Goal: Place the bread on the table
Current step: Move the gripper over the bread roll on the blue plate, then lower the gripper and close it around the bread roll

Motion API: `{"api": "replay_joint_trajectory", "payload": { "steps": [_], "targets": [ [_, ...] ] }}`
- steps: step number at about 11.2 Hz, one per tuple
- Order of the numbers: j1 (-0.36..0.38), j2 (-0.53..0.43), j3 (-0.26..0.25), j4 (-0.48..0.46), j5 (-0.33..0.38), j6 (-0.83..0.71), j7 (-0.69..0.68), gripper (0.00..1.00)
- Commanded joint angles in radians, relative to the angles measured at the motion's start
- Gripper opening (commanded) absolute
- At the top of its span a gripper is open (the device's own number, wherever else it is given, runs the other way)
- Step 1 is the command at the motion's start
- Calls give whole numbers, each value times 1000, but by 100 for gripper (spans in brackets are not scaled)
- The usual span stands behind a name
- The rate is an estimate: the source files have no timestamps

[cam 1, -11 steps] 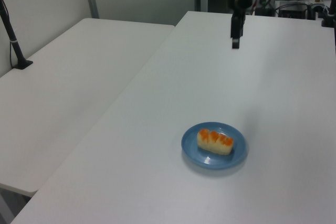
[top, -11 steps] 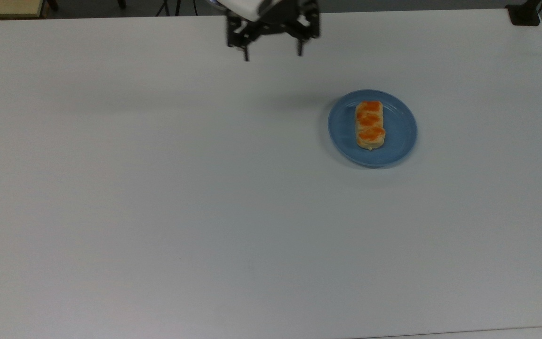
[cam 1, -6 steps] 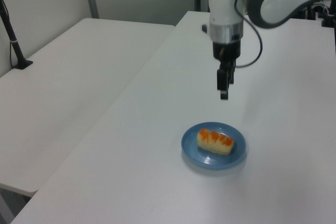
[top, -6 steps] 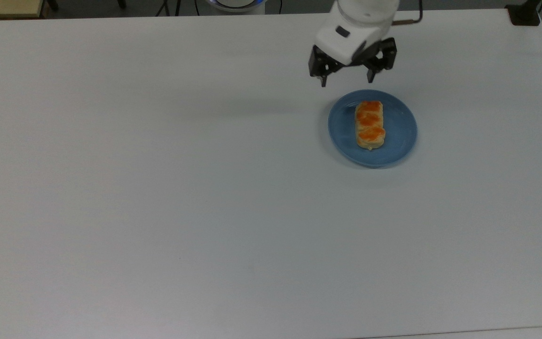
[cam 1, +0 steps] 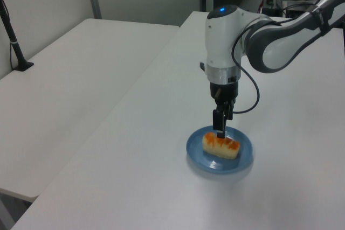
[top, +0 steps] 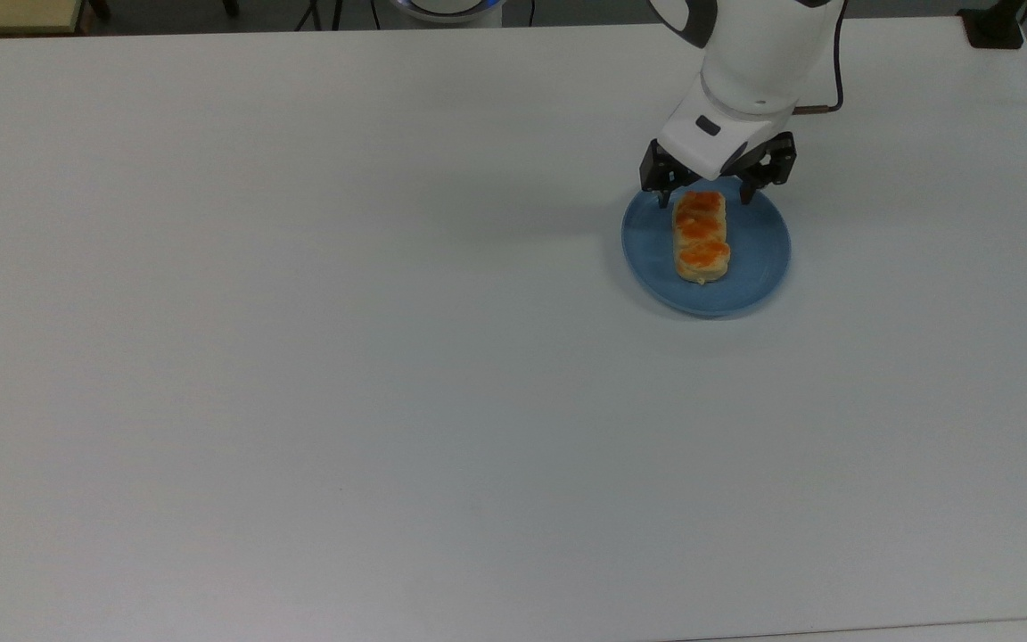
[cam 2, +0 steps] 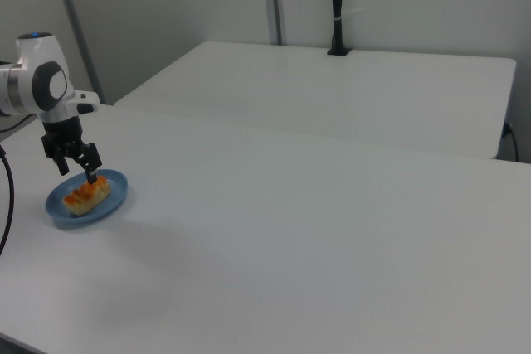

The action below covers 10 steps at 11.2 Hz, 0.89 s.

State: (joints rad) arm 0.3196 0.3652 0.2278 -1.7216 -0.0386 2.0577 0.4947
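**Q:** What has changed in the last second?

**A:** The gripper (top: 708, 198) has swung in from the far table edge and dropped over the blue plate (top: 759, 267). It now hangs just above the far end of the bread (top: 701, 236), fingers spread wide and holding nothing.

**Q:** Where is the bread, and what does this imply?

**A:** Unmoved, lying lengthwise on the plate, which sits on the table (top: 299, 357). The approach looks nearly finished; descent and closing on the roll probably come next.

**Q:** Any legible writing or branding?

**A:** None. A small blue light glows on the arm (cam 1: 222, 10).
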Motion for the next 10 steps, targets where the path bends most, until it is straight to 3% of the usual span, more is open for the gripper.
{"api": "replay_joint_trajectory", "payload": {
  "steps": [1,4,5,8,10],
  "targets": [
    [16,12,-5,-26,-55,45,53,95],
    [24,38,-5,-68,-124,90,74,89],
    [24,46,-5,-81,-144,128,87,79],
    [27,54,-4,-78,-149,159,125,23],
    [26,41,-4,-73,-147,153,148,8]
  ]
}}
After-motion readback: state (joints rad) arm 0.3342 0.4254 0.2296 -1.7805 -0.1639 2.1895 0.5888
